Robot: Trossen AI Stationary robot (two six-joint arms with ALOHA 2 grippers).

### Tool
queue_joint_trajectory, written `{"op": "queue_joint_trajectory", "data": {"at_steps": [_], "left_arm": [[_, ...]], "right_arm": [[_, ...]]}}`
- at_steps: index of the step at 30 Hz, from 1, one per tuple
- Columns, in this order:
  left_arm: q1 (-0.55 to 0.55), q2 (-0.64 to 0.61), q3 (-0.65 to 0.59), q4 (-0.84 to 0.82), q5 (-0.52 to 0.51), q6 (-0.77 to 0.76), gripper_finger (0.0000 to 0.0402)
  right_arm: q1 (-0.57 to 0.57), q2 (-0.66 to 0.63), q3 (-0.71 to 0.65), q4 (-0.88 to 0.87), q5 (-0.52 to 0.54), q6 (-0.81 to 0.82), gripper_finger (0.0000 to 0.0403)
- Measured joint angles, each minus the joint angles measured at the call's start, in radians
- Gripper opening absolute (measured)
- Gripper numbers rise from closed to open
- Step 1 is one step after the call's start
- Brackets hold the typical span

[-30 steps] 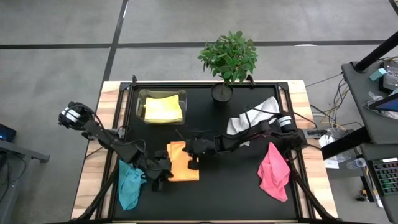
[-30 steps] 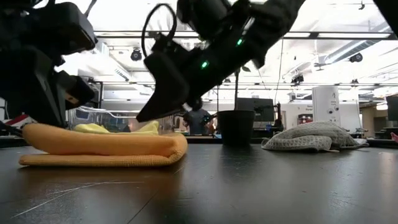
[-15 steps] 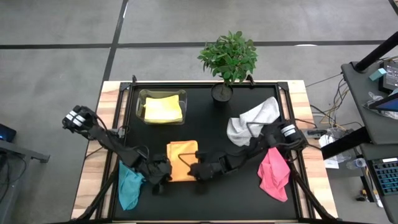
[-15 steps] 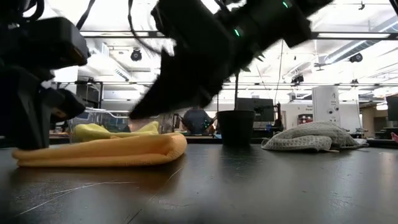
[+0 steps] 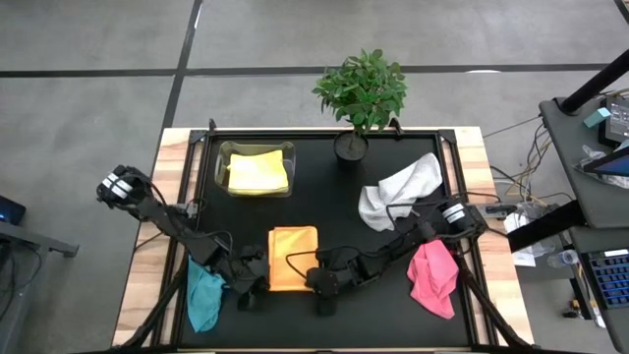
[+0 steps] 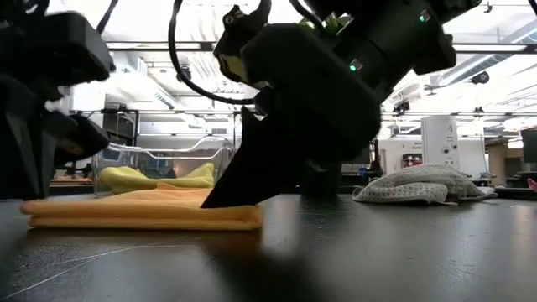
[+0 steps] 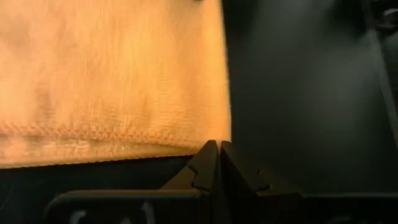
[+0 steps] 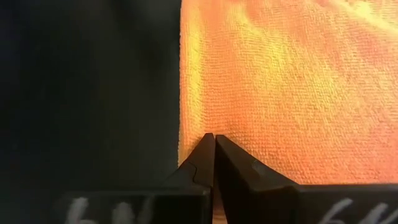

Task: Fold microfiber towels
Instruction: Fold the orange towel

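Both grippers are down at the orange towel (image 5: pixel 293 259), which lies folded flat near the front middle of the black table (image 5: pixel 383 315). The left gripper (image 5: pixel 257 278) sits at the towel's left front corner, and in its own wrist view the two fingers (image 7: pixel 208 163) are pressed tight together with nothing between them, tips right at the stitched hem. The right gripper (image 5: pixel 316 279) is at the opposite front corner, also clenched all the way: its fingertips (image 8: pixel 205 155) meet right at the towel's edge, just touching the cloth rather than pinching it, as far as I can see. From table level the right gripper (image 6: pixel 231 193) comes down onto the folded towel's near end.

The other towels: the yellow one (image 5: pixel 257 173) sits in the clear plastic box (image 5: pixel 220 157) at the back left, the teal one (image 5: pixel 204 297) is crumpled at the front left edge, the white-grey one (image 5: pixel 398 191) is heaped right of centre, and the pink one (image 5: pixel 432 277) lies bunched front right.
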State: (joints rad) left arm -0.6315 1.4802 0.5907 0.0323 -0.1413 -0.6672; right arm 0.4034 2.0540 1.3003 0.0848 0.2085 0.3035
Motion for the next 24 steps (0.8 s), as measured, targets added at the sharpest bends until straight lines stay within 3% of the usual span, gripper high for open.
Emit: {"op": "queue_joint_trajectory", "data": {"at_steps": [5, 14, 24], "left_arm": [[0.002, -0.075, -0.002, 0.002, -0.033, 0.071, 0.0006], [0.087, -0.111, -0.027, 0.009, -0.416, 0.305, 0.0006], [0.200, 0.037, -0.043, -0.010, -0.497, 0.278, 0.0006]], "right_arm": [[-0.001, -0.025, -0.002, -0.024, -0.004, -0.027, 0.0009], [0.002, -0.050, -0.002, -0.041, 0.049, -0.035, 0.0009], [0.000, -0.030, -0.025, -0.050, 0.086, 0.015, 0.0009]]}}
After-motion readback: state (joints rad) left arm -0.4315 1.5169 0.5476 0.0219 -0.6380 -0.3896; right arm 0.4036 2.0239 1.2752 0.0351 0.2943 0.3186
